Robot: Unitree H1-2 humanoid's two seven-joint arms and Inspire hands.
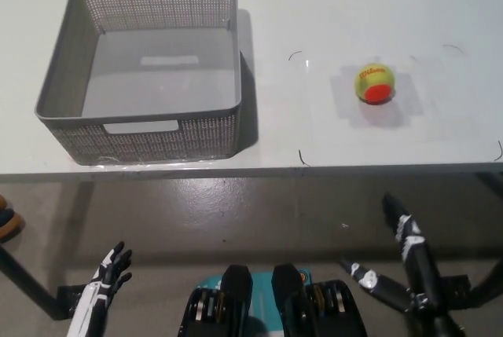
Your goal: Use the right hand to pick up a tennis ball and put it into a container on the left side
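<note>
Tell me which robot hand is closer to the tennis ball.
The black right robot hand, low at the right below the table edge, sits almost under the tennis ball; the white left robot hand hangs far left.

A grey perforated basket (141, 70) stands empty on the white worktop (314, 133), at its left. A yellow and orange tennis ball (376, 83) rests well apart on the right. Both hands are below the worktop edge: white left hand (106, 278) open, black right hand (397, 262) with fingers (397, 215) spread, holding nothing.
</note>
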